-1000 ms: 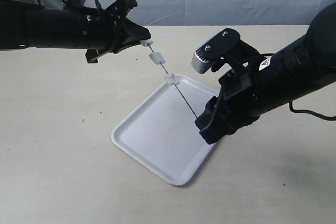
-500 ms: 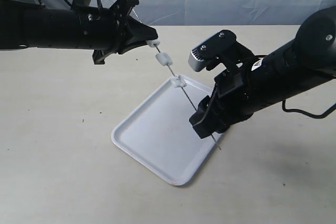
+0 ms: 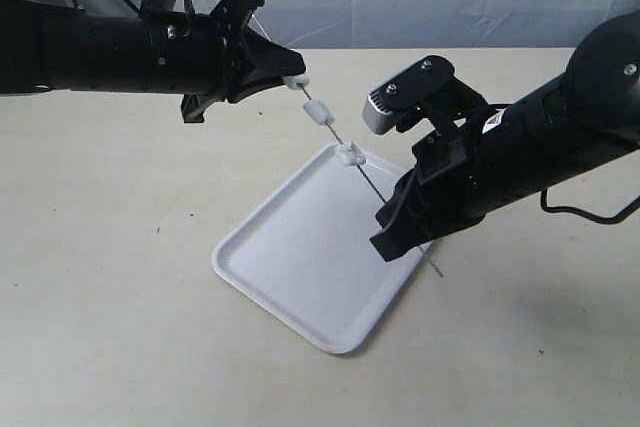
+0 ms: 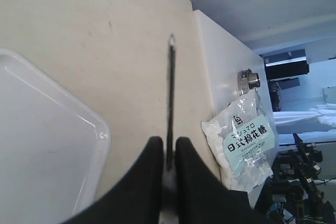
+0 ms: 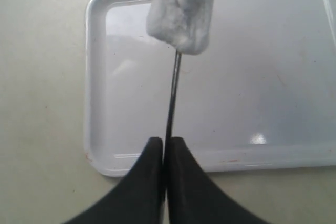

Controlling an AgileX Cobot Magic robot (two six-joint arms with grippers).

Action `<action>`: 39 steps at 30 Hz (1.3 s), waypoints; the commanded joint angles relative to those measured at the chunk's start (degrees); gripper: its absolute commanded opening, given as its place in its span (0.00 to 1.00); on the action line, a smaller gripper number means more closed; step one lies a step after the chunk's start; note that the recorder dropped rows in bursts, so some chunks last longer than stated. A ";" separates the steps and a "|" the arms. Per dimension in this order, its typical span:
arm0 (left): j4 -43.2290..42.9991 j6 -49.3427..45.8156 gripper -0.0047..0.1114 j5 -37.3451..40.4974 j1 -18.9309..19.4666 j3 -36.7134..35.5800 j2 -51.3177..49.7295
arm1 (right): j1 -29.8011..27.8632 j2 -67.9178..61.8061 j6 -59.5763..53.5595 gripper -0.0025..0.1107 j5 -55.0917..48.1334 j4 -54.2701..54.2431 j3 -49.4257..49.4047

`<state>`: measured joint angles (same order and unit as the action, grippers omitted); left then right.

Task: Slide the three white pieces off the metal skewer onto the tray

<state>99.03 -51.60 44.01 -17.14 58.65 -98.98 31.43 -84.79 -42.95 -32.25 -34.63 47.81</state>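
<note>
Ext: skewer (image 3: pixel 333 133) slants over tray (image 3: pixel 262 265) on bench (image 3: pixel 110 297), 3 pieces (image 3: pixel 317 110) threaded on its upper half, left claw (image 3: pixel 288 75) clamped on its 11 o'clock end, right claw (image 3: pixel 392 229) pinching it toward 5 o'clock; L wrist: left claw (image 4: pixel 169 156) closed tight on skewer (image 4: pixel 170 98); R wrist: right claw (image 5: pixel 167 150) gripping skewer (image 5: pixel 173 93), one of the pieces (image 5: pixel 181 17) over tray (image 5: pixel 97 77).

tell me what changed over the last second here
The left gripper moved right in the exterior view, carrying the metal skewer and the three white pieces with it. The skewer's lower end now pokes out beyond the right gripper, where none showed before. The left gripper stayed shut on the skewer, the right gripper closed on it, all three pieces stayed threaded, and the tray did not move.
</note>
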 commanded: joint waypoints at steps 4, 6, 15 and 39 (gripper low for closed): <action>0.91 0.73 0.18 -0.18 -0.10 0.38 -0.02 | -0.02 -0.04 -1.37 0.02 1.40 0.09 -0.09; 0.91 0.73 0.26 0.06 -0.10 0.38 -0.02 | -0.02 -0.04 -1.27 0.02 2.57 0.53 -0.09; 0.91 0.25 0.35 -0.41 0.13 0.38 0.34 | -0.02 -0.04 10.83 0.02 5.00 13.58 -0.09; 0.91 -2.57 0.04 -0.10 0.13 0.38 0.34 | -0.02 -0.04 14.66 0.02 7.49 16.36 -0.09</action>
<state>99.03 -53.76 43.20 -17.14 58.65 -98.98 31.53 -84.79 -28.47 -25.59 -18.48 47.81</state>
